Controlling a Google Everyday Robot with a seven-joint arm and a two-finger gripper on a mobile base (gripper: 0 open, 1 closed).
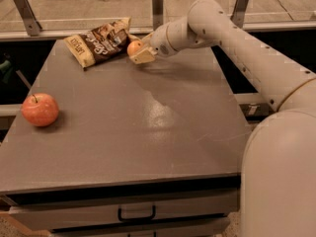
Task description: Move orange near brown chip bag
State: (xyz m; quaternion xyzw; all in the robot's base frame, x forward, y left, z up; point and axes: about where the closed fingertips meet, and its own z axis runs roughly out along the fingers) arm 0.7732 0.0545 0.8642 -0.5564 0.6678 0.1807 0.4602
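Observation:
The orange [134, 48] is a small round fruit between the pale fingers of my gripper [138, 51]. The gripper is opening around it, low over the far part of the grey table [148, 127]. The brown chip bag [98, 46] lies crinkled at the table's far left, dark brown with white lettering and pale yellow ends. The orange is against the bag's right end, with no visible gap. My white arm reaches in from the right.
A red-orange apple [40, 109] with a stem sits at the table's left edge. A drawer with a dark handle [136, 214] is under the table front. Metal rail posts [157, 4] stand behind the table. The robot's white body [279, 177] fills the lower right.

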